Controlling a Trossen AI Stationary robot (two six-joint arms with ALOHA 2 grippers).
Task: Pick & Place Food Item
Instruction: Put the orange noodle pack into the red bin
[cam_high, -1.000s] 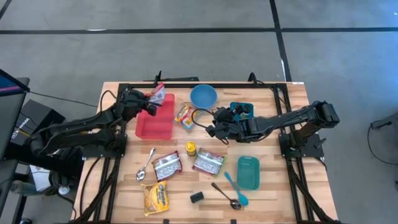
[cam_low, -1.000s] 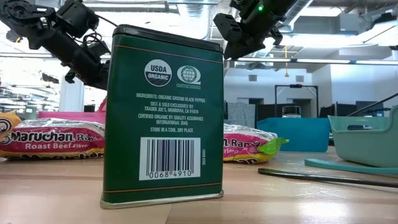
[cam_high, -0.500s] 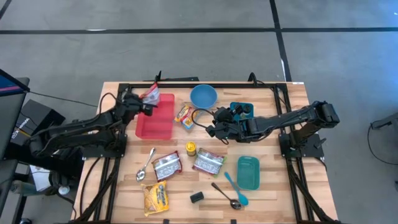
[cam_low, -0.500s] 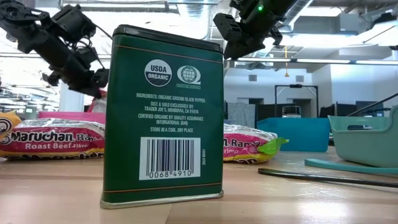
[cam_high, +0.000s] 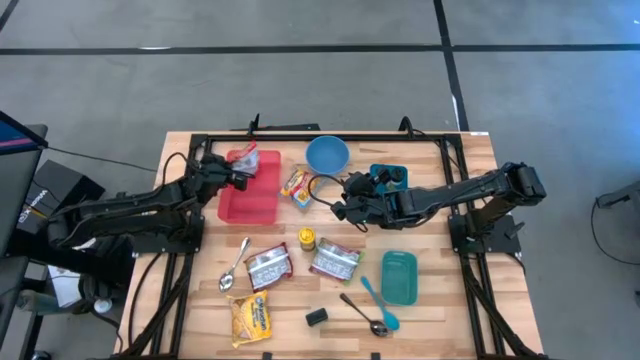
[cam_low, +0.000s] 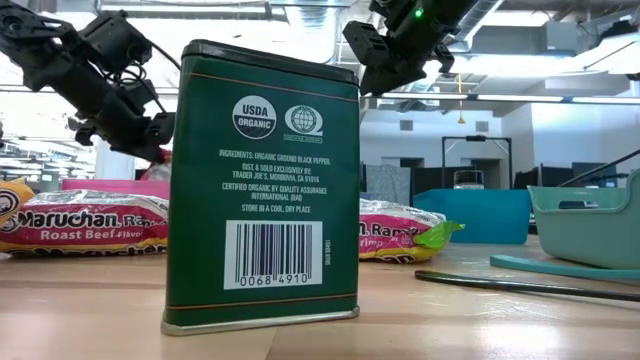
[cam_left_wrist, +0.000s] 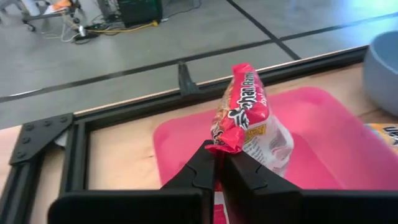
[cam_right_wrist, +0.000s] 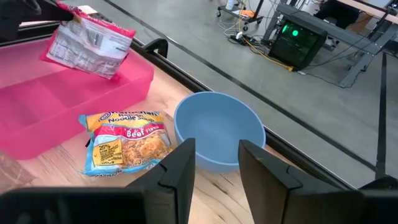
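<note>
Ramen packet (cam_left_wrist: 245, 118), red and white: pinched at one edge by the left gripper (cam_high: 234, 172), fingers (cam_left_wrist: 202, 171) clamped tight on the wrapper, hanging over the far end of the pink tray (cam_high: 250, 200) near its back rim (whether touching the tray floor, cannot tell).

Relative to the pink tray:
- Just beside its right edge, a yellow-and-blue noodle pack (cam_high: 295, 185) flat on the table (cam_high: 440, 300).
- Beyond that pack, toward the table's back edge, a blue bowl (cam_high: 327, 154).
- Further right, the right gripper (cam_high: 352, 205), raised above the wood, fingers (cam_right_wrist: 177, 171) parted with nothing between them, pointing toward the bowl and the noodle pack.
- Near the front edge of the tray, a metal spoon (cam_high: 234, 265), two silver ramen packs (cam_high: 268, 267) (cam_high: 335, 261) and a small yellow jar (cam_high: 307, 239) between them.
- Further forward, a yellow noodle bag (cam_high: 249, 318) and a dark green pepper tin (cam_low: 262, 185) upright (filling much of the low view).
- Well to the right and forward, a teal container (cam_high: 399, 277), a teal spatula (cam_high: 378, 303) and a second spoon (cam_high: 362, 313).
</note>
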